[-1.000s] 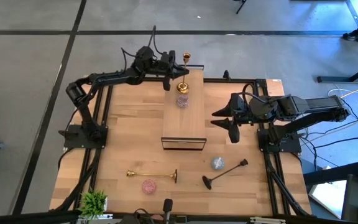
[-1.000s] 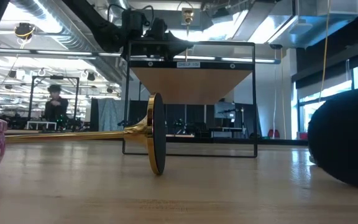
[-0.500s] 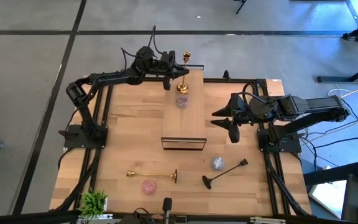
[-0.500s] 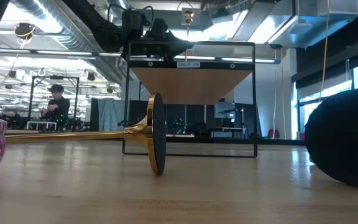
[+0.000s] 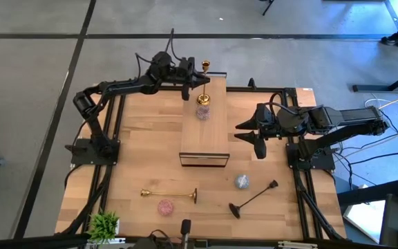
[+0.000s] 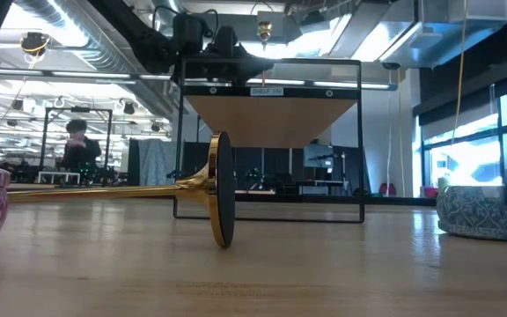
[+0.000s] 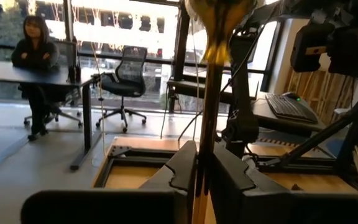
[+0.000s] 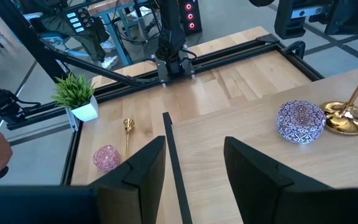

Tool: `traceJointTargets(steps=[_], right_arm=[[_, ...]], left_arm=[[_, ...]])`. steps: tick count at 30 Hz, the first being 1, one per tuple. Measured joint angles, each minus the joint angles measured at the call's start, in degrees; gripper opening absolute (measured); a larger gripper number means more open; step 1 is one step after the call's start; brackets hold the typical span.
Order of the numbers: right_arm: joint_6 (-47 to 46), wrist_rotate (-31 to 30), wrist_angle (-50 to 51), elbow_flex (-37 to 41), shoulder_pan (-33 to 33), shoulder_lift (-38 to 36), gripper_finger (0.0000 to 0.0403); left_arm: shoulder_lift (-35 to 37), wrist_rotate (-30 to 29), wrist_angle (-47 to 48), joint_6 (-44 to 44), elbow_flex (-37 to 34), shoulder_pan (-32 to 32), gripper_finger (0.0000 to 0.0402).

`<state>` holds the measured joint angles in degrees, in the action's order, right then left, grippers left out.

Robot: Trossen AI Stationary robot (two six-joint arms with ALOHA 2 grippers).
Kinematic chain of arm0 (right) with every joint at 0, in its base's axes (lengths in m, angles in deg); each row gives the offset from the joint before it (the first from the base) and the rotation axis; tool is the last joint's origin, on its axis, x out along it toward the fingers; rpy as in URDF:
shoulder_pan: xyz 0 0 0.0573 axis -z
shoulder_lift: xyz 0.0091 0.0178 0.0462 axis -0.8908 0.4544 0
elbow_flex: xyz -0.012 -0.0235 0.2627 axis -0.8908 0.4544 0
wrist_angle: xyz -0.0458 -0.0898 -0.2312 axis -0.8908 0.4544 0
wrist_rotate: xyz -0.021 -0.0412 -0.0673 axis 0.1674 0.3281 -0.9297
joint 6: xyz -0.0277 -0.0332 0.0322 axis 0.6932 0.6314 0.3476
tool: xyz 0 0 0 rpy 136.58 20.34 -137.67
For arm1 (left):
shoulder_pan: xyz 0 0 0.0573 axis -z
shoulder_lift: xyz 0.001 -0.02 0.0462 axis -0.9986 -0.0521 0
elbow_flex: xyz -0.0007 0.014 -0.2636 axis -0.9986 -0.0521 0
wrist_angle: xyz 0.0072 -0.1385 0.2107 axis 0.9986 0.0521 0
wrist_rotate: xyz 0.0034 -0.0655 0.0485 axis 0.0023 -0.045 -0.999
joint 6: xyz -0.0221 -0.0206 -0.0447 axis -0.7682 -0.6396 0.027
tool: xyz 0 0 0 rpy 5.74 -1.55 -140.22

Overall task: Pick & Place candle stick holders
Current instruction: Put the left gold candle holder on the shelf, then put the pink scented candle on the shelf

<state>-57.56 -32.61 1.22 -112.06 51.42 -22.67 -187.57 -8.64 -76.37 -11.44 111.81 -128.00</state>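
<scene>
The left gripper (image 5: 196, 79) pinches an upright gold candle stick holder (image 5: 204, 83) on the raised wooden plank (image 5: 204, 135), beside a purplish cup (image 5: 203, 112). A small white label on the plank's frame (image 6: 268, 91) is unreadable. The right gripper (image 5: 251, 136) hovers, fingers spread, above the pale wooden worktop (image 5: 144, 145). Beyond, a person (image 7: 36, 62) sits in an office.

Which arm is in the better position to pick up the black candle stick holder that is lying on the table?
Probably the right. Its open end effector hangs on the same side as the black candle stick holder, while the left end effector is shut on the gold candle stick holder at the far end.
</scene>
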Motion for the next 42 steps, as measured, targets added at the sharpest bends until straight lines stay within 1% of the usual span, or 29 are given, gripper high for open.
traceJointTargets(steps=[6,15,23,30,39,42], right_arm=[[0.00,0.00,0.00,0.00,0.00,0.00,0.0167],[-0.02,0.00,0.00,0.00,0.00,0.00,0.0167],[-0.10,0.00,0.00,0.00,0.00,0.00,0.0167],[-0.26,0.00,-0.02,0.00,0.00,0.00,0.0167],[-0.26,-0.01,-0.11,0.00,0.01,0.00,0.0167],[-0.26,0.00,-0.09,0.00,0.00,0.00,0.0167]], left_arm=[[-0.07,-0.01,4.02,0.41,0.00,0.00,0.0048],[-0.07,-1.01,4.18,0.44,0.00,0.00,0.0075],[-0.06,-1.57,4.41,-1.38,0.00,0.03,0.0122],[1.30,-1.02,7.24,-1.97,-0.02,0.37,0.0160],[1.44,-0.78,9.59,-2.19,-0.02,0.39,0.0167],[1.44,0.60,10.46,-2.56,-0.02,0.39,0.0167]])
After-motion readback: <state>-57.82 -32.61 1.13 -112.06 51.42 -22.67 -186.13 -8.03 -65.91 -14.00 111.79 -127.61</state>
